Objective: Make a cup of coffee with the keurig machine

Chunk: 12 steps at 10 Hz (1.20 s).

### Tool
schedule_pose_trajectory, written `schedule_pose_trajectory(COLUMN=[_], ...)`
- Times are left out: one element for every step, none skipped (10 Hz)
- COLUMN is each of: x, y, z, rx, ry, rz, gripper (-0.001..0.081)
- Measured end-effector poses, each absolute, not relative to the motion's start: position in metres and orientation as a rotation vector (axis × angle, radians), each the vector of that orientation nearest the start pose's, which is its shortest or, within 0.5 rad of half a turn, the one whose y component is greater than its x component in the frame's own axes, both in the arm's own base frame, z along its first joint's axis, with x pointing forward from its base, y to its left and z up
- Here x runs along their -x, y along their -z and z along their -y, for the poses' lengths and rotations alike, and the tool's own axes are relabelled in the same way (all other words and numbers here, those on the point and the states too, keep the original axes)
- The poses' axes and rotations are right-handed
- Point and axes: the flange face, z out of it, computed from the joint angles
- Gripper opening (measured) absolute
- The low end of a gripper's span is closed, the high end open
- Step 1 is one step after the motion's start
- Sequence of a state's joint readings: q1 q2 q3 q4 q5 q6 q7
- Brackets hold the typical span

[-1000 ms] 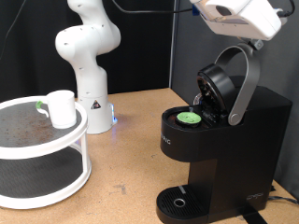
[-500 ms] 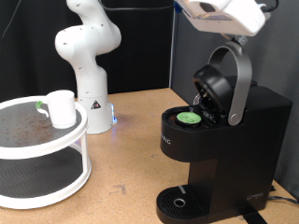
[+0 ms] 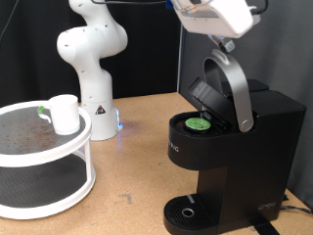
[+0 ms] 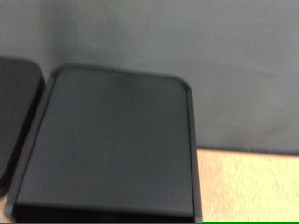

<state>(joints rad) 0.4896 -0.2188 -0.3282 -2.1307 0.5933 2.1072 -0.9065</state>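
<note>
I am seeing the black boxy keurig machine [image 3: 230, 147] with its silver-grey arched lid handle [image 3: 230, 83] now swung partway down, still exposing the green-rimmed pod [image 3: 200, 124]. The end effector [image 3: 223, 41] is touching the handle; grip state indeterminate. The small white cylindrical cup [image 3: 65, 114] is sitting on the round white shelf [image 3: 59, 147].

The keurig machine [image 3: 230, 147] is black, with a silver-grey arched lid handle [image 3: 231, 83] and a green-topped pod [image 3: 200, 124] in its dark chamber. The cup [image 3: 65, 114] is white with a green part on its handle and stands on a white two-tier rack [image 3: 59, 191] whose shelves are dark speckled brown. The gripper [image 3: 210, 15] and robot arm base [image 3: 93, 59] are white. The worktop [image 3: 127, 186] is light tan wood. The backdrop [image 3: 147, 59] is dark.

In the wrist view the brewer's body [image 4: 107, 145] is black against a grey-blue wall [image 4: 187, 37].
</note>
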Motion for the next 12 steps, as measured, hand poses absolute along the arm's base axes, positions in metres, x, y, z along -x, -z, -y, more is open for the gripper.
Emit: schedule_pose_trajectory(x=[-0.504, -0.505, -0.504, -0.504, -0.504, -0.504, -0.504, -0.505, -0.505, -0.505, -0.507, -0.507], y=[-0.522, -0.518, -0.513, -0.505, -0.495, -0.483, -0.470, -0.453, -0.438, -0.421, -0.418, -0.418], z=[-0.090, -0.080, -0.069, -0.059, -0.050, -0.043, -0.036, -0.032, -0.029, -0.026, -0.023, -0.021], rx=[2.412, 2.441, 2.475, 2.513, 2.546, 2.573, 2.595, 2.610, 2.622, 2.628, 2.625, 2.611], ry=[0.498, 0.487, 0.455, 0.416, 0.380, 0.348, 0.325, 0.310, 0.304, 0.300, 0.332, 0.350], rz=[1.019, 1.027, 1.050, 1.074, 1.087, 1.090, 1.084, 1.078, 1.078, 1.079, 1.075, 1.065], gripper=[0.0003, 0.0003, 0.0003, 0.0003, 0.0003, 0.0003, 0.0003, 0.0003, 0.0003, 0.0003, 0.0003, 0.0003])
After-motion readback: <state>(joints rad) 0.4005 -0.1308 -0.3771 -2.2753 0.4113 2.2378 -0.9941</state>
